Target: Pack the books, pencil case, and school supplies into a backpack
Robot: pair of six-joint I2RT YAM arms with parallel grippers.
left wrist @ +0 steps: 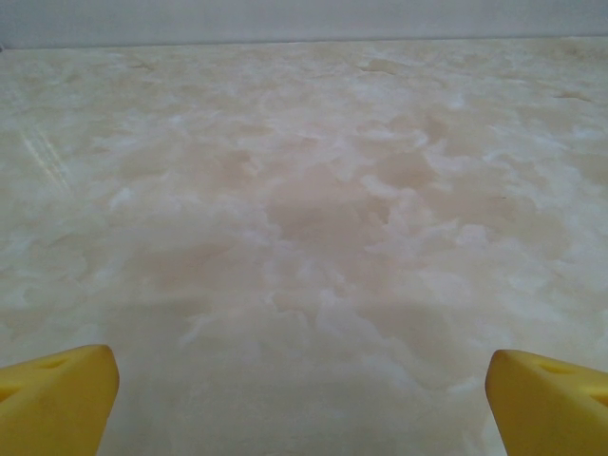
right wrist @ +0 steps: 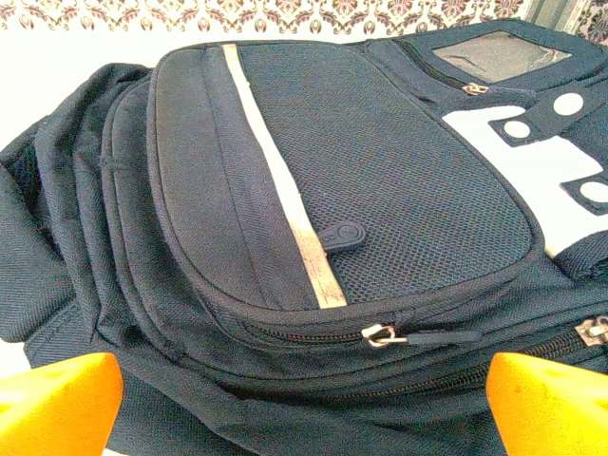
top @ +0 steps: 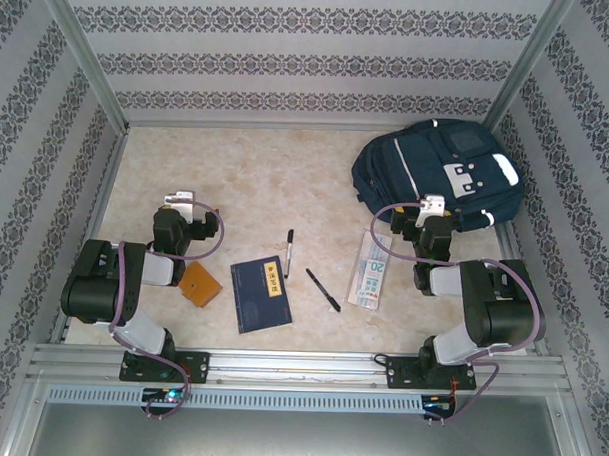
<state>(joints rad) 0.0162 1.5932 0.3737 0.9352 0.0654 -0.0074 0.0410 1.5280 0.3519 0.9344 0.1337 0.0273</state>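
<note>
The navy backpack (top: 437,171) lies flat at the back right, its front pocket and zip pull (right wrist: 382,334) close before my right gripper (right wrist: 304,399), which is open and empty just short of its near edge (top: 432,206). The navy book (top: 261,294) with a yellow label lies near the front centre. The orange-brown booklet (top: 199,284) sits to its left, beside the left arm. A white pen with a black cap and a black pen lie between the book and the pale pencil case (top: 368,271). My left gripper (top: 179,201) is open over bare table (left wrist: 304,228).
Patterned walls enclose the table on three sides, with a metal rail along the front edge (top: 300,366). Bare marble surface (top: 246,176) stretches across the back left and centre.
</note>
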